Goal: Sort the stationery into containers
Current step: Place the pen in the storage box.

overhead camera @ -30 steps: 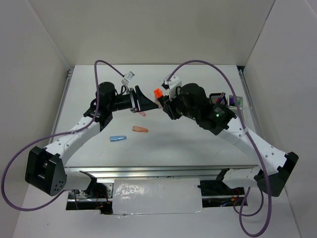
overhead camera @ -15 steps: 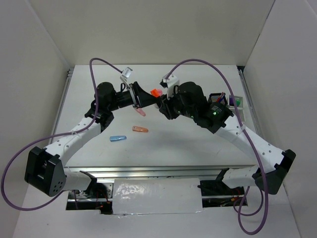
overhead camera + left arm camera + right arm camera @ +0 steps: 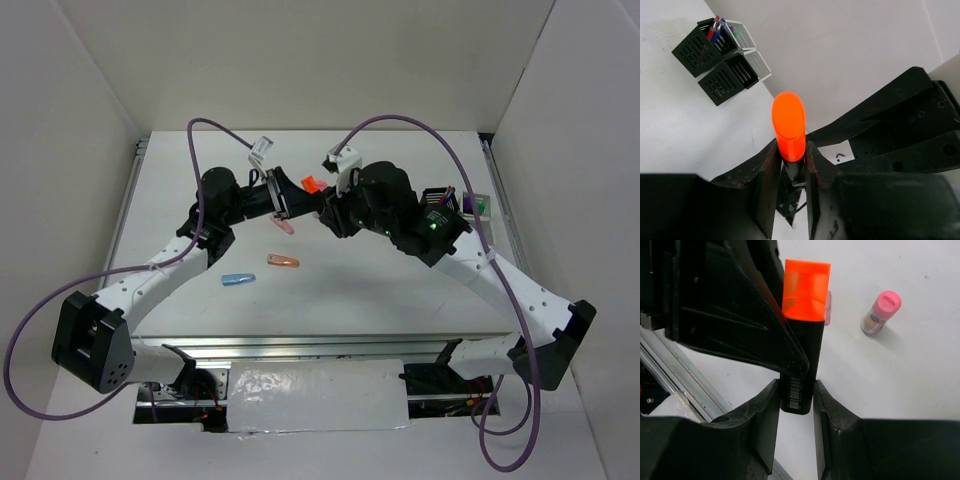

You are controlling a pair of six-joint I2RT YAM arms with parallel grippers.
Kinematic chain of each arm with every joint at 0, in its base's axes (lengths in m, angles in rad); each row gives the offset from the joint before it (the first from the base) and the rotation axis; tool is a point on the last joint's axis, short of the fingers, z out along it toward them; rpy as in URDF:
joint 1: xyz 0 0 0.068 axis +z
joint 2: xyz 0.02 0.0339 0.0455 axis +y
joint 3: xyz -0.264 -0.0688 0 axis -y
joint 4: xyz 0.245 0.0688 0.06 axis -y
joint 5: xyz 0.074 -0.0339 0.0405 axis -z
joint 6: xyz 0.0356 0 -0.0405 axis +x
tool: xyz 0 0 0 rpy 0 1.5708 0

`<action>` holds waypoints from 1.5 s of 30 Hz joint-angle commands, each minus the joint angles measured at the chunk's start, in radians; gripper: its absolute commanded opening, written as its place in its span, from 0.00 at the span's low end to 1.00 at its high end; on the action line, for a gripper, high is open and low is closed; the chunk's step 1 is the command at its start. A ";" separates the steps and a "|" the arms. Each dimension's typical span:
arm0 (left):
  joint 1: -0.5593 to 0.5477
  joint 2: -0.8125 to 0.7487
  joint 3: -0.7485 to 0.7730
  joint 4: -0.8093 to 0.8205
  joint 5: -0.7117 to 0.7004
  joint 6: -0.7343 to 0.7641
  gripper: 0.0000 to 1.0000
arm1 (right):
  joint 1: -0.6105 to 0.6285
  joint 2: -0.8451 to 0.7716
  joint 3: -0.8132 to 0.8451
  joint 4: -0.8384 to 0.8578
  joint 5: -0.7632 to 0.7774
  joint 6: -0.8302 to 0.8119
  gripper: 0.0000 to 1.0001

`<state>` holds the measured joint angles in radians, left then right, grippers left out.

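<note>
An orange/black highlighter (image 3: 311, 185) hangs in the air between both grippers at the middle back of the table. My right gripper (image 3: 796, 390) is shut on its black barrel (image 3: 805, 347), near the barcode end. My left gripper (image 3: 790, 150) has its jaws around the black barrel, below the orange cap (image 3: 788, 122). In the top view the left gripper (image 3: 296, 196) and right gripper (image 3: 326, 208) face each other. The black mesh pen cup (image 3: 696, 49) holds red and blue pens, and the white tray (image 3: 478, 205) stands beside it at the right.
On the table lie a pink piece (image 3: 286, 227), an orange piece (image 3: 283, 261) and a blue piece (image 3: 238, 279), below the left gripper. A pink-capped stubby cylinder (image 3: 881, 312) stands under the right gripper. White walls close in three sides.
The left gripper moved right to the highlighter held by the right gripper and closed its jaws from wide open onto the black barrel. The right gripper shifted slightly left.
</note>
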<state>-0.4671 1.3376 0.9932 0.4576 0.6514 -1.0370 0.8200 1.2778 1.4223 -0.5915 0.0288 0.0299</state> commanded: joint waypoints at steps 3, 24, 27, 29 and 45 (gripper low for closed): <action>-0.004 0.003 0.024 0.056 -0.001 0.008 0.18 | -0.002 0.002 0.055 0.042 -0.047 0.004 0.06; -0.002 -0.002 0.237 -0.336 0.628 0.678 0.00 | -0.500 0.054 0.213 -0.002 -1.188 0.186 0.59; -0.010 -0.002 0.225 -0.260 0.613 0.619 0.00 | -0.435 0.046 0.210 -0.036 -1.178 0.145 0.63; -0.022 0.002 0.219 -0.211 0.593 0.586 0.00 | -0.404 0.040 0.192 -0.047 -1.170 0.130 0.67; -0.074 0.017 0.262 -0.295 0.544 0.635 0.00 | -0.311 0.058 0.202 -0.056 -1.073 0.059 0.59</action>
<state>-0.5339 1.3521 1.2030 0.1307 1.1984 -0.4252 0.4892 1.3373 1.5970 -0.6441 -1.0645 0.1223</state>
